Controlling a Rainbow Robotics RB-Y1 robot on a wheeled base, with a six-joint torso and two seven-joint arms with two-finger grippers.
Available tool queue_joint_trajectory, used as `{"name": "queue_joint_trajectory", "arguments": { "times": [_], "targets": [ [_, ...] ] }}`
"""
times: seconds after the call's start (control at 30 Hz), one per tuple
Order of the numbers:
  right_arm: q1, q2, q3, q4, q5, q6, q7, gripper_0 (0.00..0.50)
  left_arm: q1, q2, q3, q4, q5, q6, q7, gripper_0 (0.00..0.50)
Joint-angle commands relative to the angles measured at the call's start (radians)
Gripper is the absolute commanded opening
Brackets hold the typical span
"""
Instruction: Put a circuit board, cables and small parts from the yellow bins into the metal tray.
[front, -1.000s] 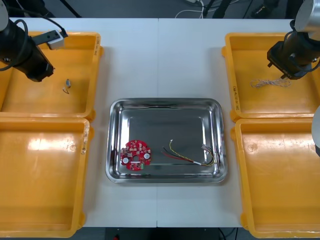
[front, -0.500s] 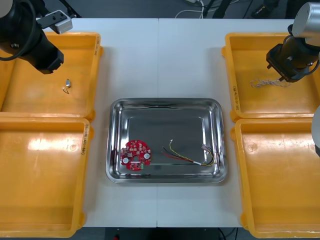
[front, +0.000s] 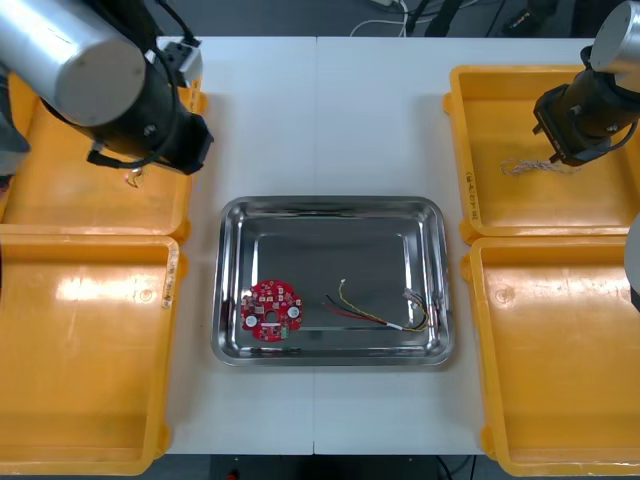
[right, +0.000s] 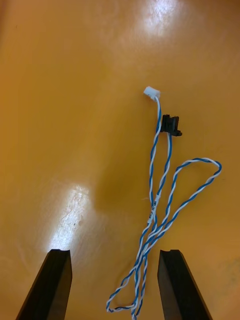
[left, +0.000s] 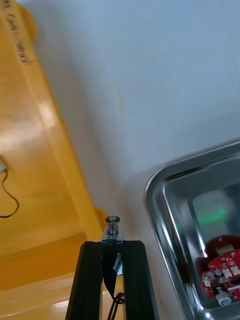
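Observation:
My left gripper (left: 113, 245) is shut on a small metal part (left: 113, 223) and hangs over the inner rim of the far left yellow bin (left: 47, 165), close to the metal tray's corner (left: 165, 185). In the front view the left arm (front: 130, 100) covers that bin's right side. The tray (front: 330, 203) holds a round red circuit board (front: 271, 311) and a red and yellow cable (front: 380, 312). My right gripper (right: 114, 285) is open above a twisted blue and white cable (right: 160, 200) in the far right bin (front: 480, 130); the cable's loop lies between its fingers.
A small wired part (front: 130, 179) lies on the far left bin's floor and appears as a thin black wire (left: 6, 192) in the left wrist view. The two near bins (front: 80, 350) (front: 560, 350) flank the tray. Bare white table (front: 320, 110) lies beyond the tray.
The left arm has swung right, from over the far left bin's middle to its inner rim, nearer the tray. The right arm has hardly moved.

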Motion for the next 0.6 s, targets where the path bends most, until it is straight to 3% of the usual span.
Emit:
{"name": "queue_joint_trajectory", "arguments": {
  "times": [0.03,0.33,0.6],
  "targets": [
    [0.009,-0.003,-0.007,-0.012,-0.032,-0.027,-0.034,0.5,0.005,-0.046,-0.087,-0.074,-0.033,0.008,0.066,0.0],
    [0.045,-0.005,-0.006,-0.012,-0.06,-0.045,-0.048,0.5,0.011,-0.097,-0.25,-0.096,-0.091,-0.024,0.291,0.0],
    [0.065,-0.005,0.003,-0.012,-0.087,-0.044,-0.068,0.5,0.057,-0.106,-0.378,-0.074,-0.15,-0.148,0.457,0.0]
  ]
}}
